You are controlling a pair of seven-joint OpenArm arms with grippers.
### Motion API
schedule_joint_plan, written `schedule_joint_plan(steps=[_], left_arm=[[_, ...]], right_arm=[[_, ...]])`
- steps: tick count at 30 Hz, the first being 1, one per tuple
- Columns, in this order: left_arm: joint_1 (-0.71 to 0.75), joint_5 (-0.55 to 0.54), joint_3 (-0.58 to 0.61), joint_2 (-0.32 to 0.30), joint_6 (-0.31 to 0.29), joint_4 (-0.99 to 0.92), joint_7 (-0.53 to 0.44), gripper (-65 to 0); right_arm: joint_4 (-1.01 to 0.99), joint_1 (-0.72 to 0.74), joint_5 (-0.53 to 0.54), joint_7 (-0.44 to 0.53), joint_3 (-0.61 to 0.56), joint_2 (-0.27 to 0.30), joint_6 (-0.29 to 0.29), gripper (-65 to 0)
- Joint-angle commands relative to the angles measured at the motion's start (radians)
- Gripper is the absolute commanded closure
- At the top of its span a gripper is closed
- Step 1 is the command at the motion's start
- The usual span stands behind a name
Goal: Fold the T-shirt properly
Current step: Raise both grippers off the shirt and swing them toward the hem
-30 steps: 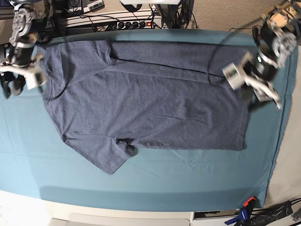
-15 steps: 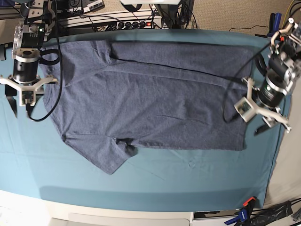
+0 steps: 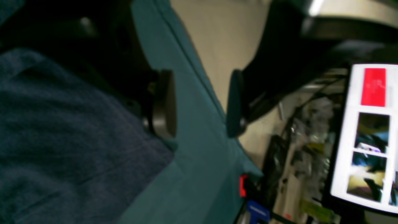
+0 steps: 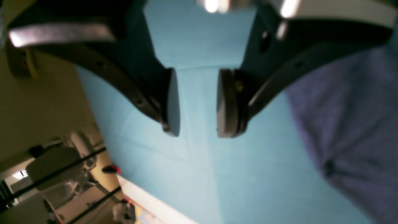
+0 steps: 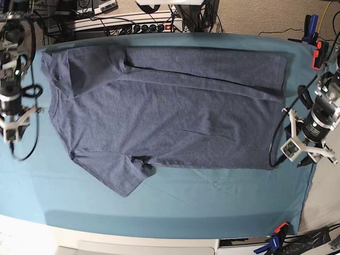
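The dark blue-grey T-shirt (image 5: 170,111) lies spread on the teal cloth (image 5: 175,202), neck to the left and hem to the right. Its far edge is folded over along a long crease, and the near sleeve (image 5: 125,178) sticks out toward the front. No lettering shows. My left gripper (image 5: 313,158) is open and empty just off the hem's near right corner; in the left wrist view (image 3: 199,105) the shirt (image 3: 62,140) lies beside its left pad. My right gripper (image 5: 13,137) is open and empty over cloth left of the neck; in the right wrist view (image 4: 198,104) the shirt (image 4: 351,124) is at the right.
A power strip and cables (image 5: 133,24) run along the table's back edge. Clamps hold the cloth at the front right corner (image 5: 276,239) and the back right (image 5: 313,32). A lit monitor (image 3: 367,130) stands past the table's edge in the left wrist view.
Both arms have moved outward off the shirt. The arm on the base view's left went further left and nearer; the arm on its right went nearer, toward the table edge. The shirt lies still.
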Motion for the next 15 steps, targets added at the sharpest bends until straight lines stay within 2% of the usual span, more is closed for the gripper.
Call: schedule_joint_plan(steps=[1, 9, 15], left_arm=[[-0.021, 0.010, -0.013, -0.020, 0.014, 0.000, -0.018, -28.3], [-0.022, 0.013, -0.013, -0.014, 0.014, -0.017, -0.018, -28.3], [-0.031, 0.032, -0.013, 0.038, 0.018, -0.054, -0.026, -28.3]], right_arm=[[-0.014, 0.035, 0.001, 0.024, 0.013, 0.026, -0.017, -21.2], [-0.256, 0.237, 0.092, 0.000, 0.013, -0.009, -0.016, -21.2], [-0.443, 0.369, 0.179, -0.030, 0.014, -0.063, -0.004, -21.2]])
